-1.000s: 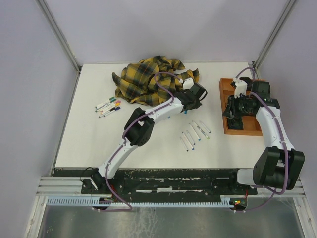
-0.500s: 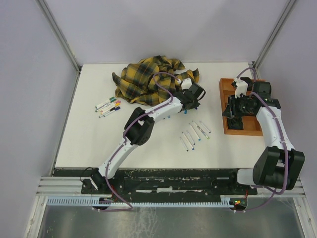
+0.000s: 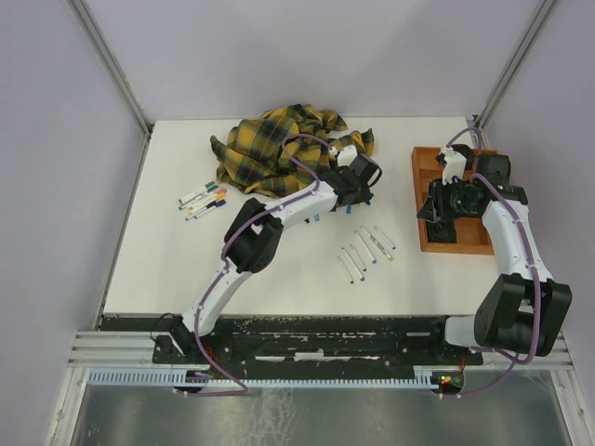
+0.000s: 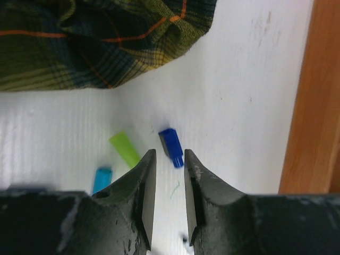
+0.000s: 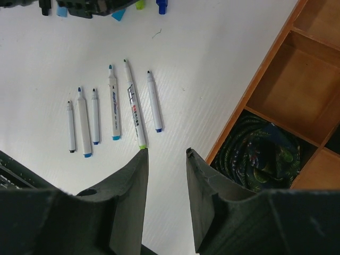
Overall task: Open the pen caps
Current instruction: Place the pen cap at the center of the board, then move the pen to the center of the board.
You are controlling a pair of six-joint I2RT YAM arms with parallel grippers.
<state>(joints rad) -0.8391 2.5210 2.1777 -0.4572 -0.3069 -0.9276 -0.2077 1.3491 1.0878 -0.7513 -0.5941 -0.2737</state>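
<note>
Three pen caps lie loose on the white table just ahead of my left gripper [image 4: 168, 158]: a dark blue one [image 4: 171, 147], a green one [image 4: 125, 149] and a light blue one [image 4: 102, 179]. The left jaws stand open with nothing between them. In the top view that gripper [image 3: 358, 182] sits by the plaid cloth's near edge. Several uncapped pens [image 5: 114, 103] lie in a row, also seen from above as white barrels [image 3: 364, 249]. A bunch of capped pens [image 3: 204, 198] lies at the left. My right gripper [image 5: 166, 154] hangs open and empty beside the wooden tray.
A yellow-and-black plaid cloth [image 3: 279, 149] is heaped at the back of the table. A wooden tray [image 3: 426, 237] with compartments stands at the right; one compartment holds a dark patterned cloth [image 5: 260, 154]. The tray's edge [image 4: 313, 106] lies right of the left gripper.
My left gripper has opened, and the dark blue cap now lies on the table in front of its tips. The left wrist shifted slightly toward the cloth. The right arm stayed still.
</note>
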